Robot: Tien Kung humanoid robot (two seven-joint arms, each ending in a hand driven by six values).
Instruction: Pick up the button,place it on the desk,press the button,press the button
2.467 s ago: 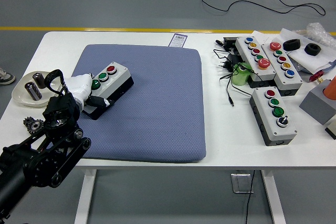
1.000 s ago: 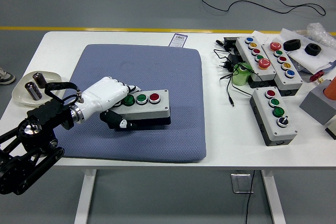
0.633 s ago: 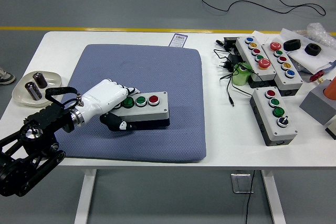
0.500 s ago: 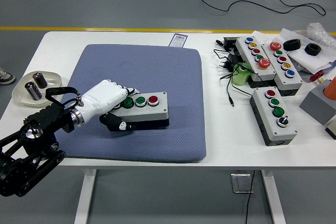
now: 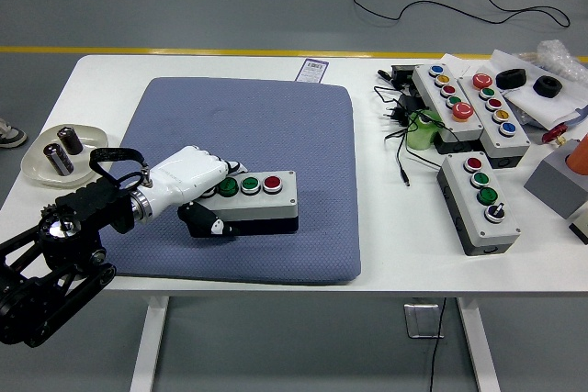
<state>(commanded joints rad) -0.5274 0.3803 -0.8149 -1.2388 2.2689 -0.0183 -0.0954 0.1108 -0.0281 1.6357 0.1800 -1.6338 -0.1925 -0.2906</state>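
Change: the left hand (image 5: pixel 188 192) had carried the button box (image 5: pixel 254 200) from the blue mat's (image 5: pixel 276 126) left part toward its middle, then settled it a touch lower and nearer the tabletop's (image 5: pixel 395 245) front edge.
Hand state: white fingers lay over the box's left end, thumb against its front face, letting it go.
Box position: flat on the mat, stretching rightward from the hand's fingertips.
Meaning: placing looked all but done; release was under way and the two presses appeared to remain.
Right hand: out of view.
Buttons on held box: four, two green, one red and one mostly hidden under the hand.
Other button boxes: three, well to the hand's right, past the mat (image 5: pixel 478 199).
Dish: one, behind the hand's wrist, holding two cylinders (image 5: pixel 61 155).
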